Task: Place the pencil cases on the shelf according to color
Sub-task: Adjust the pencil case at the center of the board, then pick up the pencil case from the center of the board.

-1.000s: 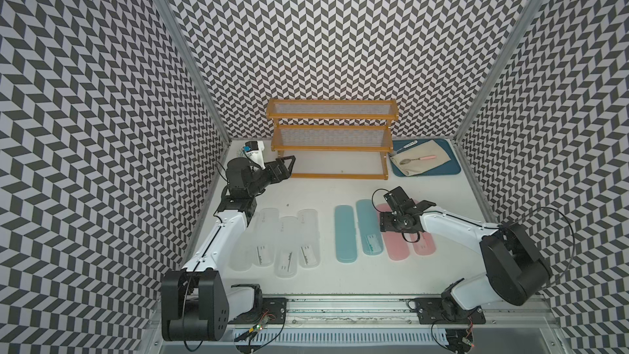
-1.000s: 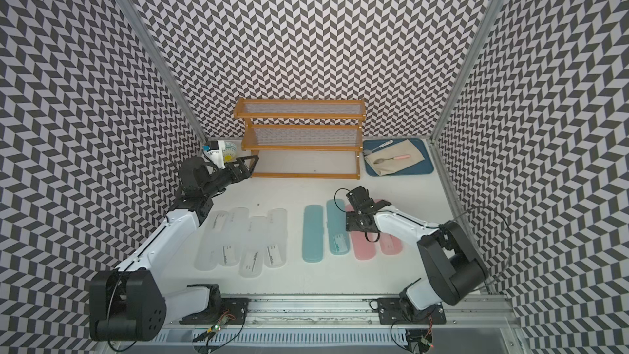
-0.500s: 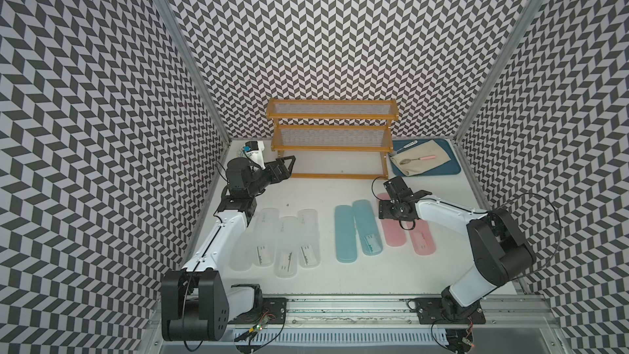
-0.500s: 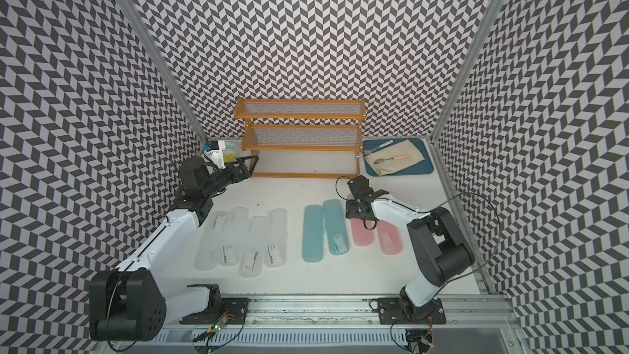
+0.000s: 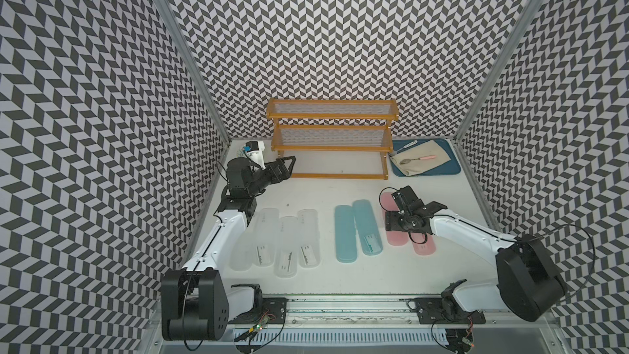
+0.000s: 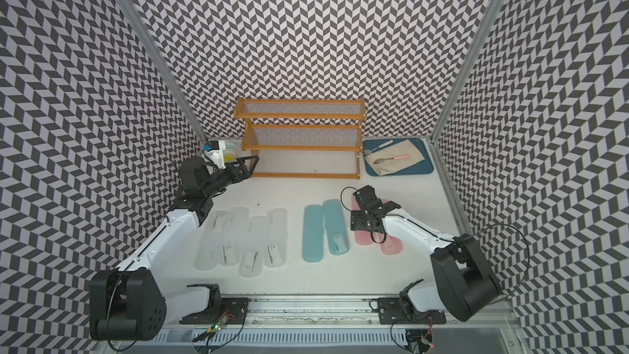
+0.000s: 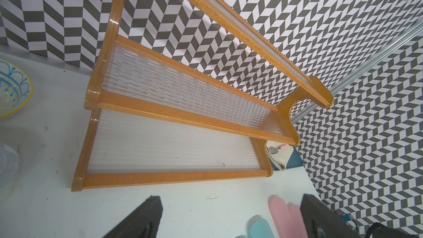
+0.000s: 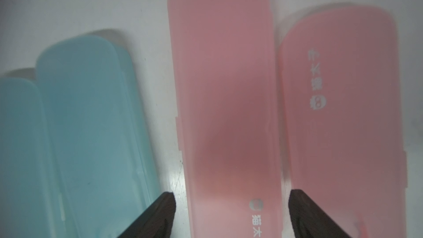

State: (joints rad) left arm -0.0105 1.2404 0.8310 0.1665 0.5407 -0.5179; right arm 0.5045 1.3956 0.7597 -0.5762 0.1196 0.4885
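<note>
Right jaws astride pink case (image 8: 224,88), teal neighbour (image 8: 91,122)

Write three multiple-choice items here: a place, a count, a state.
1. The pink-handled spoon lies: A) on the cloth in the tray B) on the shelf C) among clear cases
2. How many teal pencil cases lie on the table? A) one B) two C) four
3. The right gripper is: A) open astride a pink case B) shut on a teal case C) shut on the spoon
Key: 1 A, it rests on the cloth; 2 B, two lie side by side; 3 A, gaps flank the case.
</note>
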